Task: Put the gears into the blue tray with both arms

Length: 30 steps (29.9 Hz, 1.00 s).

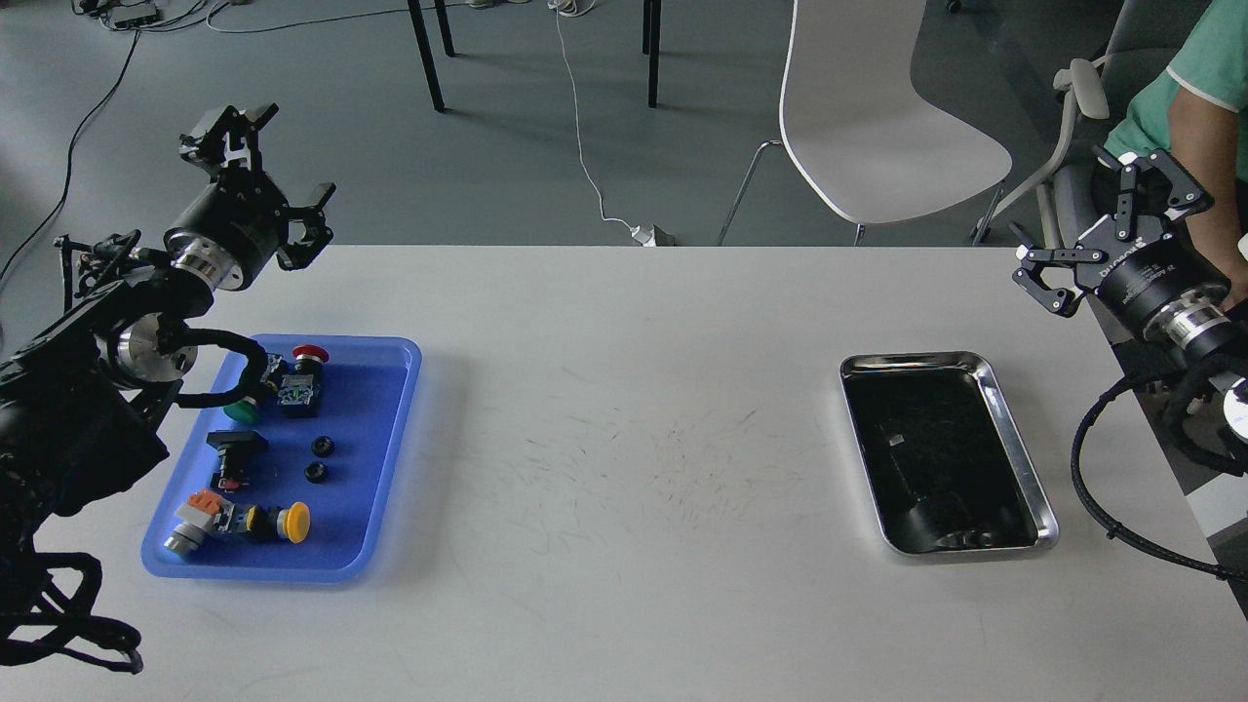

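Gears [319,459] lay inside the blue tray [390,458], small, stiff, likely light and slippery; pinching across the toothed rim seemed best. Left gripper [261,175] and right gripper [1111,234] hung spread, empty.

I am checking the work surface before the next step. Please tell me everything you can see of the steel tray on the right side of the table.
The steel tray is a shiny, rectangular metal tray with rounded corners and a raised rim. Its inside looks dark, mostly reflections. It lies flat on the white table, slightly turned, towards the right side. Small dark shapes near its front edge could be things or reflections; I cannot tell. No gripper touches it.
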Each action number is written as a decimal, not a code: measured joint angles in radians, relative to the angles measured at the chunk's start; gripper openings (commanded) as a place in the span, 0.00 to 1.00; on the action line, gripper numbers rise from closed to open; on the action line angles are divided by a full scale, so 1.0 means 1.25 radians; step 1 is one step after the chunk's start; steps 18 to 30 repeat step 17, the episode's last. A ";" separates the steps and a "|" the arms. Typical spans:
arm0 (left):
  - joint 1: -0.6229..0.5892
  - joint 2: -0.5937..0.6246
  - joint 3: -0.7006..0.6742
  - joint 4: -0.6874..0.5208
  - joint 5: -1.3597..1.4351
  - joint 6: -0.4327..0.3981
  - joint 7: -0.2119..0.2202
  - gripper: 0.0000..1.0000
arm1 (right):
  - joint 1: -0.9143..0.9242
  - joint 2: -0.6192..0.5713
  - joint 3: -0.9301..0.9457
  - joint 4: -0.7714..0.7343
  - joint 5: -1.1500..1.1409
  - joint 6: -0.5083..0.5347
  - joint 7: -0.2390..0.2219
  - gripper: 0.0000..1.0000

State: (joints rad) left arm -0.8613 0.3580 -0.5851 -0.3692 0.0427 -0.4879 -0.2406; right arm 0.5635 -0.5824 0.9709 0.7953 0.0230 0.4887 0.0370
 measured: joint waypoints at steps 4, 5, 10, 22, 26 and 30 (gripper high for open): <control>0.000 -0.009 0.008 -0.001 0.003 -0.001 0.009 0.98 | 0.002 0.009 0.000 0.002 0.000 0.000 0.000 0.99; 0.000 -0.010 0.009 -0.001 0.002 -0.001 0.006 0.98 | 0.002 0.011 0.000 0.002 0.000 0.000 0.000 0.99; 0.000 -0.010 0.000 0.001 -0.005 -0.001 -0.022 0.98 | 0.003 0.017 0.001 0.003 0.000 0.000 0.000 0.99; -0.005 -0.020 -0.003 -0.004 -0.007 -0.001 -0.050 0.98 | 0.004 0.023 -0.003 0.006 0.000 0.000 0.000 0.99; -0.005 -0.020 -0.003 -0.004 -0.007 -0.001 -0.050 0.98 | 0.004 0.023 -0.003 0.006 0.000 0.000 0.000 0.99; -0.005 -0.020 -0.003 -0.004 -0.007 -0.001 -0.050 0.98 | 0.004 0.023 -0.003 0.006 0.000 0.000 0.000 0.99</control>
